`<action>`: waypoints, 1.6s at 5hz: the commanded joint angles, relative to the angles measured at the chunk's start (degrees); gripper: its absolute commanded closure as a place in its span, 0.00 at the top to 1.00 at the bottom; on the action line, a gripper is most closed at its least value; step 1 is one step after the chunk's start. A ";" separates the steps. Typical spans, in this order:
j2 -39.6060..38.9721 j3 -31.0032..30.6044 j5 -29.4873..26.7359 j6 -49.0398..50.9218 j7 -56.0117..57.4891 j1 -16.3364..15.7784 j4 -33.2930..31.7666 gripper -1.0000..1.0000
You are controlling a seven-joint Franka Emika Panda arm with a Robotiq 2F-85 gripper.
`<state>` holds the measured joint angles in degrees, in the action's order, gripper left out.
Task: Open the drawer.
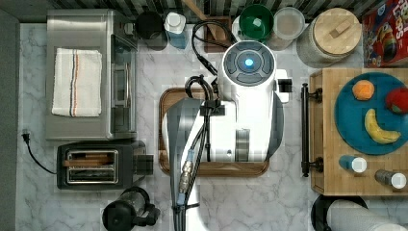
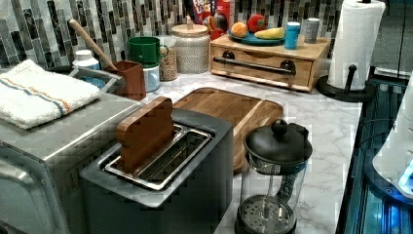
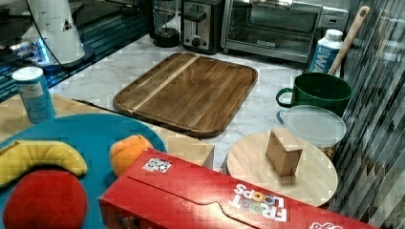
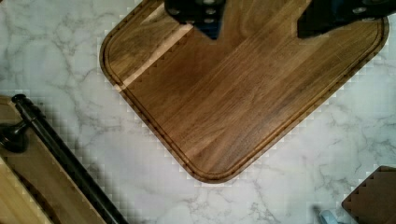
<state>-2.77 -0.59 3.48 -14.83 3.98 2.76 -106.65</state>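
Observation:
The drawer (image 2: 265, 69) is a light-wood box at the top view's right, its front flush with the box. A long black bar handle (image 1: 304, 130) runs across that front, and the handle (image 4: 60, 158) also crosses a corner of the wrist view, beside the drawer front (image 4: 25, 186). My gripper (image 4: 259, 18) hangs open above the dark brown tray (image 4: 233, 102), well apart from the handle, with nothing between its fingers (image 4: 196, 11). The white arm (image 1: 248, 96) covers the middle of the tray in the top view.
On the drawer box stand a blue plate (image 1: 351, 120) with fruit and two shakers (image 1: 353, 164). A paper towel roll (image 2: 353, 44) stands by the box. A toaster (image 1: 94, 166), toaster oven (image 1: 89, 72), French press (image 2: 275, 175), jar (image 1: 332, 33) and green mug (image 1: 256, 21) ring the marble counter.

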 commanded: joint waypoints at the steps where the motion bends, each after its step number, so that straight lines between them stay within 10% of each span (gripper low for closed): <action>1: -0.20 0.08 0.03 -0.03 0.11 0.11 0.01 1.00; 4: 2.85 5.84 5.15 -6.60 21.28 -1.33 -6.54 1.00; 8: 2.25 8.49 6.00 -15.42 51.12 6.13 -11.02 1.00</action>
<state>-2.67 5.42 10.45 -29.15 50.41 6.72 -116.72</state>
